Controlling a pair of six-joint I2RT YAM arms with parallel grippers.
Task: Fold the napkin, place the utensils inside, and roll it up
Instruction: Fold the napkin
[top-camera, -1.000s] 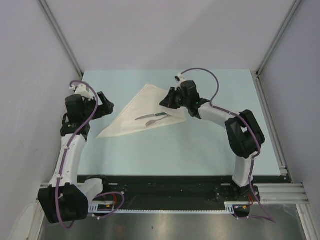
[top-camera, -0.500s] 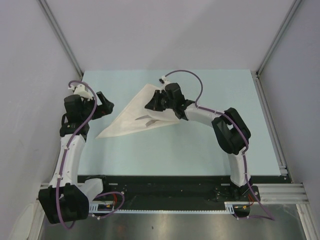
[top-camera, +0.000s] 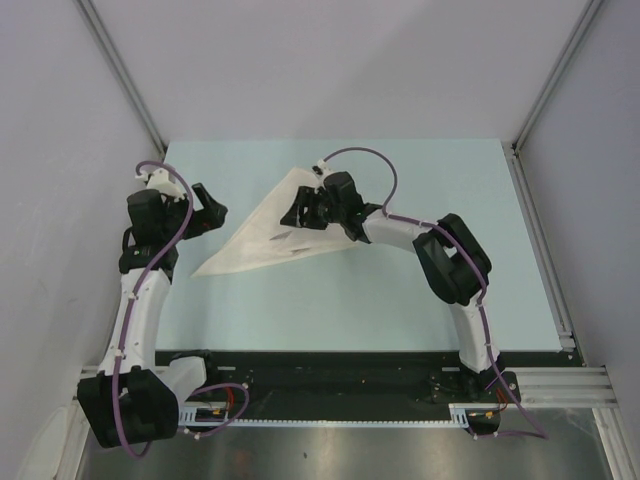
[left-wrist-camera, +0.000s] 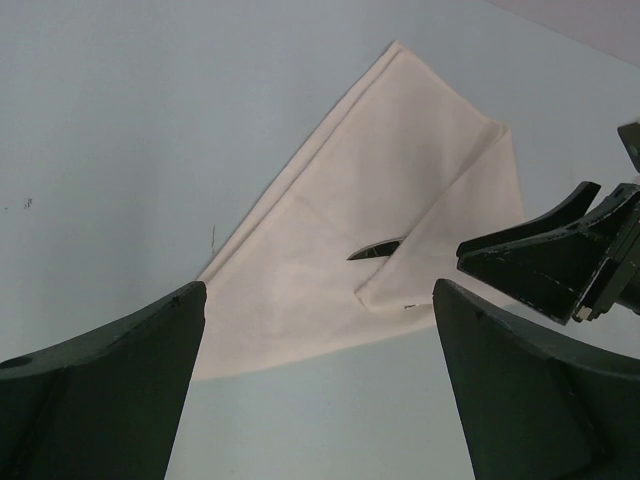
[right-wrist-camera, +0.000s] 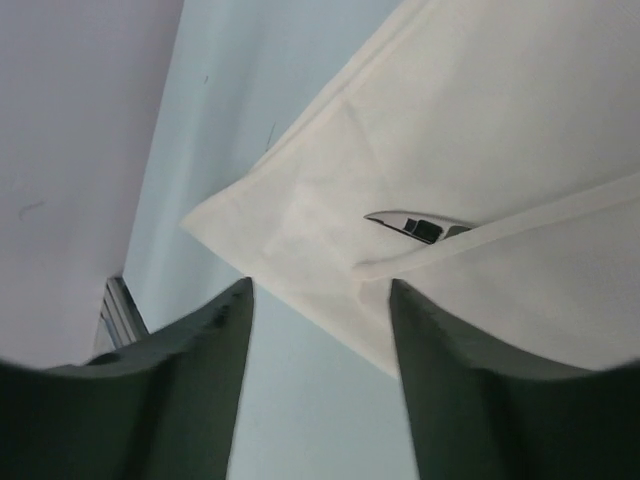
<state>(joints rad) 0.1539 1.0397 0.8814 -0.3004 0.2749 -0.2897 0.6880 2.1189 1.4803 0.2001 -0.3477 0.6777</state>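
Observation:
The white napkin lies as a long triangle on the table, left of centre. Its right corner is folded over to the left, forming a flap. The knife, one of the two utensils I see, lies under that flap with just its blade tip poking out; the tip also shows in the left wrist view. My right gripper hovers over the fold, open, with nothing between its fingers. My left gripper stands wide open beside the napkin's left point, apart from it.
The pale blue table is walled in by grey panels at the back and on both sides. An aluminium rail runs along the right edge. The arm bases sit on a black strip at the near edge.
My right gripper has carried the napkin's right corner leftward over the knife, hiding its handle, then opened and let the cloth go. The left arm has stayed put.

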